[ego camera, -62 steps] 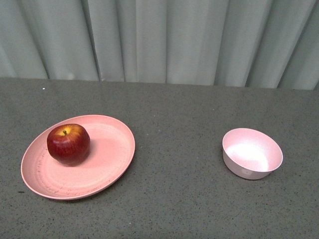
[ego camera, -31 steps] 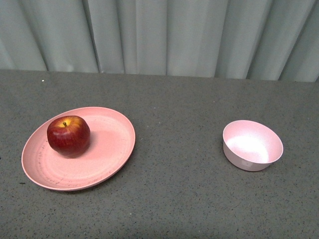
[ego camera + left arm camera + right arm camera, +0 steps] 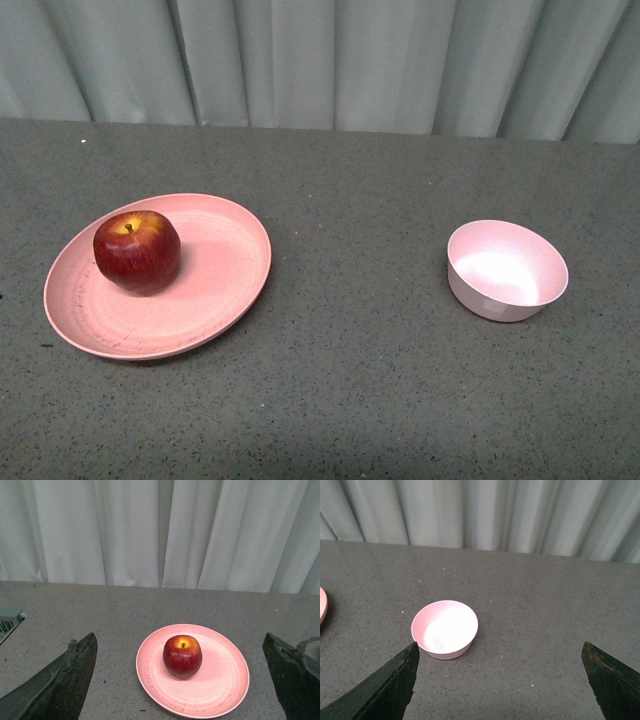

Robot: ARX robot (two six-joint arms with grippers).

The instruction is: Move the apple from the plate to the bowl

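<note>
A dark-red apple (image 3: 137, 250) with a yellow patch at its stem sits on the left part of a wide salmon-pink plate (image 3: 215, 280) at the table's left. A small pale pink bowl (image 3: 506, 270) stands empty at the right. Neither gripper shows in the front view. In the left wrist view the apple (image 3: 182, 656) rests on the plate (image 3: 220, 680), ahead of my open left gripper (image 3: 182, 680), whose dark fingers (image 3: 70, 680) stand wide apart. In the right wrist view the bowl (image 3: 445, 629) lies ahead and to one side of my open, empty right gripper (image 3: 500, 682).
A grey speckled tabletop (image 3: 350, 380) carries everything. A pale pleated curtain (image 3: 320, 60) hangs along the far edge. A grey vented object (image 3: 9, 621) shows at the edge of the left wrist view. The plate's rim (image 3: 322, 607) peeks into the right wrist view.
The plate, apple, bowl and the table's far edge have all shifted upward in the front view, so the view has tilted. Apple, plate and bowl keep their places relative to each other.
</note>
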